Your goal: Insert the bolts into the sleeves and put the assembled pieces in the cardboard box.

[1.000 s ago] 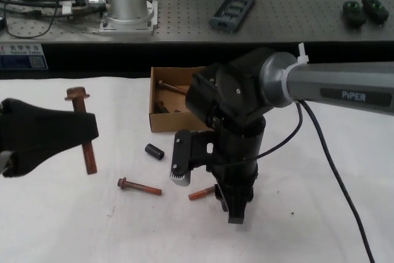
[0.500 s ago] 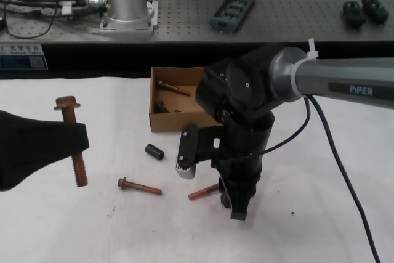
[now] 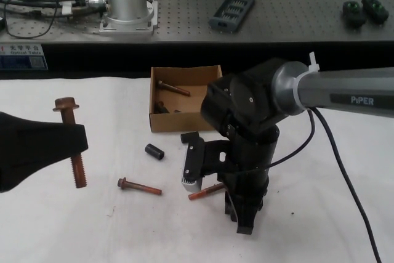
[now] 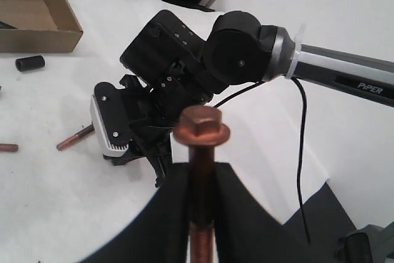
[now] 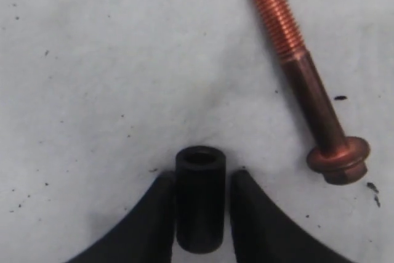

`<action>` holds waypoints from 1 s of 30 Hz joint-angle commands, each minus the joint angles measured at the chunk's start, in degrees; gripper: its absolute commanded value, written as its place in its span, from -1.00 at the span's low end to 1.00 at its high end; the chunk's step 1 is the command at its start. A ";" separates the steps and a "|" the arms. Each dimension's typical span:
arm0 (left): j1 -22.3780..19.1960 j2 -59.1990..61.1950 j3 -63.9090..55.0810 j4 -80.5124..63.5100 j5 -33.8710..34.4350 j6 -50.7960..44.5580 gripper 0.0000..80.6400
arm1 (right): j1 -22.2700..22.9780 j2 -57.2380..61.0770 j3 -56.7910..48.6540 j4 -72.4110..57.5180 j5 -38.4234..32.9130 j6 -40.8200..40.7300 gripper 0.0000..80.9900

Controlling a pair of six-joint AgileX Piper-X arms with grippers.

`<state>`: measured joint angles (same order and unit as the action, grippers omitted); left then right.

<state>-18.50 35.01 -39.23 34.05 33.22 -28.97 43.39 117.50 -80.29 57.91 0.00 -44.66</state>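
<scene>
My left gripper [image 3: 74,143] is at the left of the white cloth, shut on a copper bolt [image 3: 72,146] that it holds upright, head up. In the left wrist view the bolt's hex head [image 4: 201,129] stands above the dark fingers [image 4: 237,207]. My right gripper [image 3: 244,223] points straight down at the cloth in the middle. Its fingers stand either side of a short black sleeve [image 5: 200,204]; the right gripper [image 5: 202,178] is still closing on it. Beside it lies a loose copper bolt [image 5: 308,84]. The cardboard box [image 3: 184,121] sits behind the right arm, with a bolt [image 3: 173,88] inside.
A second black sleeve [image 3: 154,151] lies in front of the box. One loose bolt [image 3: 140,186] lies left of the right arm, and another bolt [image 3: 206,192] is partly hidden under it. The right arm's cable [image 3: 345,189] trails to the right. A raised bench edge [image 3: 197,50] runs behind the cloth.
The left gripper has carried its bolt left and slightly down, then held still. The right arm has shifted right and lowered toward the cloth.
</scene>
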 commanded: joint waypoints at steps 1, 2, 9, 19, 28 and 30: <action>0.08 -0.62 -0.30 -0.72 0.46 -1.07 -0.98 | 0.15 0.83 1.41 0.33 1.86 1.34 -0.53; 0.08 -0.62 -0.30 -0.72 0.46 -1.07 -0.98 | 0.15 0.83 1.41 -0.22 2.05 2.35 -0.61; 0.08 -0.57 -0.30 -1.61 -1.60 1.56 -0.98 | -0.32 -0.95 1.41 0.00 -12.68 10.03 -0.88; 1.82 7.21 -0.30 -21.40 1.10 6.70 -0.98 | -4.98 -23.73 15.87 -6.83 -33.58 15.56 -0.88; 2.26 29.15 -1.00 -46.09 14.26 3.75 -0.98 | -5.30 -39.51 27.21 -33.42 -36.98 23.79 -0.88; 2.26 32.35 -1.46 -50.45 14.69 1.82 -0.98 | -5.30 -39.20 28.79 -37.35 -38.90 25.18 -0.88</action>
<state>-16.38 64.98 -39.23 -8.20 46.22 -24.57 38.37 78.43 -53.83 27.13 -35.21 -21.78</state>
